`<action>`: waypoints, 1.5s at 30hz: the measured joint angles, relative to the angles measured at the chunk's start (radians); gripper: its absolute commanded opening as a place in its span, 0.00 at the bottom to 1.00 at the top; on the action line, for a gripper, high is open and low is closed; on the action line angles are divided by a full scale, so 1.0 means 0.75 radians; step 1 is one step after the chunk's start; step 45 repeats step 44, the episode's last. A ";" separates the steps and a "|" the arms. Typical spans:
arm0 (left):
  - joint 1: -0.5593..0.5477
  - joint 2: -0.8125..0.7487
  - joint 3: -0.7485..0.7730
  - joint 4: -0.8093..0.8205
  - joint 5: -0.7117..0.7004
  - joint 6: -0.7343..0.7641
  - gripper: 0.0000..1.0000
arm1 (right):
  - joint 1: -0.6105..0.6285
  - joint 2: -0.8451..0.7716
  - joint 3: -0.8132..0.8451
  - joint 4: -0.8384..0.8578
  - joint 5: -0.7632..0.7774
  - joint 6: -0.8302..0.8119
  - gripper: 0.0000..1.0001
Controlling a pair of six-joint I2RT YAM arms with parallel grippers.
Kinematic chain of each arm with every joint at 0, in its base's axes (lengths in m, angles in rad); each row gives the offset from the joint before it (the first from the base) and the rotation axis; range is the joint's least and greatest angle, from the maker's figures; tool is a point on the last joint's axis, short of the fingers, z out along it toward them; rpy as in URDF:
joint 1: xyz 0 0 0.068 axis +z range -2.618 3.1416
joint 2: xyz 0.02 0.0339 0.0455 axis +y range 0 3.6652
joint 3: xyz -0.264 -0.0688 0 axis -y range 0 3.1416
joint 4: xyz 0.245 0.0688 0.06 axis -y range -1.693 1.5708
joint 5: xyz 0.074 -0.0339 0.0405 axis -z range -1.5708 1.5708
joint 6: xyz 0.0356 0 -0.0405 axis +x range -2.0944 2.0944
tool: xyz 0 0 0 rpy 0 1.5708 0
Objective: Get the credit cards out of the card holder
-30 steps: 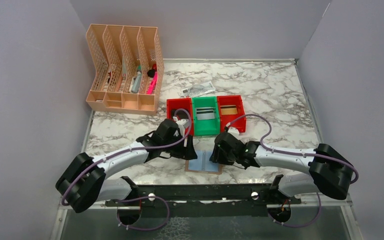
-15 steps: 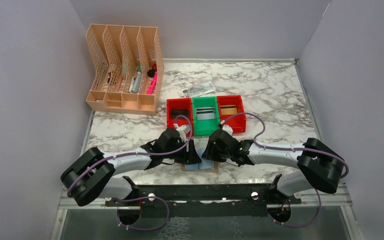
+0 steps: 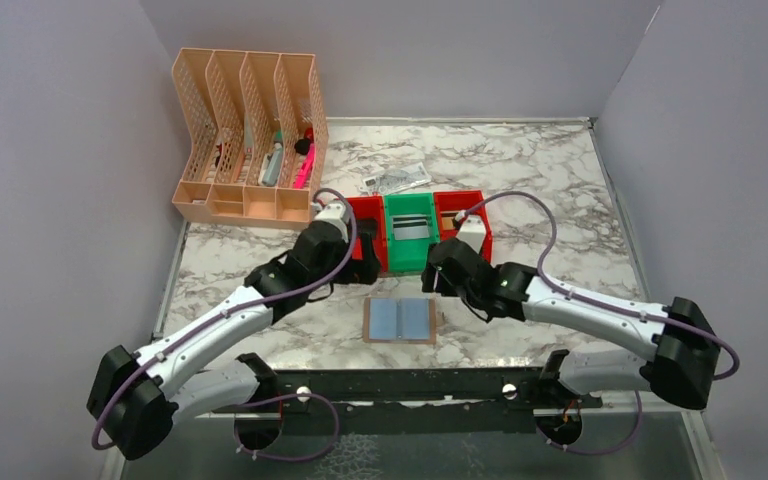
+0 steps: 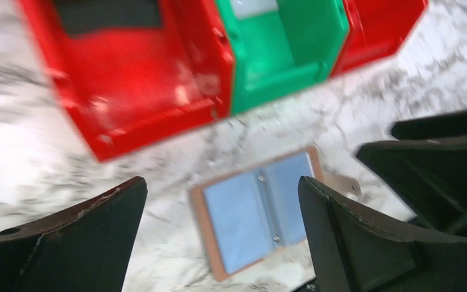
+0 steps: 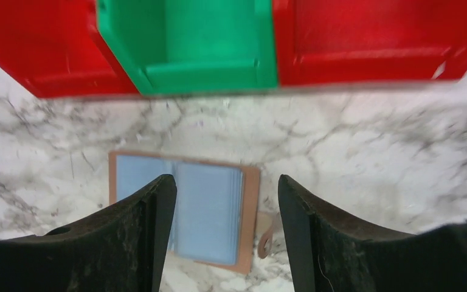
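Holder [image 3: 400, 320]: open flat near the bins [image 3: 408, 266], panels bare.
Cards [image 3: 412, 230]: lying in the bins.
Left gripper [image 4: 220, 182], right gripper [image 5: 225, 179]: jaws spread, empty.
Progress: I judge nothing left.

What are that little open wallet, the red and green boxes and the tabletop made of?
The card holder looks like matte tan leather or imitation, its pale blue panels perhaps fabric or plastic. The green bin and red bins look like smooth, slightly glossy moulded plastic. The table has a veined marble pattern, possibly only laminate.
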 measured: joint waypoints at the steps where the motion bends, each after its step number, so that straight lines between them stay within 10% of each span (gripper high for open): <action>1: 0.034 -0.012 0.045 -0.040 -0.031 0.042 0.99 | 0.000 -0.025 0.028 -0.017 0.055 -0.033 0.70; 7: 0.367 -0.010 0.270 -0.230 -0.123 0.285 0.99 | -0.073 -0.165 0.135 -0.019 0.249 -0.319 0.71; 15: 0.738 0.044 0.540 -0.392 -0.221 0.460 0.99 | -0.579 -0.252 0.254 0.036 0.082 -0.609 0.71; 25: 0.748 -0.090 0.584 -0.467 -0.289 0.457 0.99 | -0.935 -0.275 0.505 0.028 -0.152 -0.746 0.74; 45: 0.748 -0.152 0.650 -0.517 -0.367 0.472 0.99 | -0.970 -0.436 0.426 0.035 -0.338 -0.850 0.79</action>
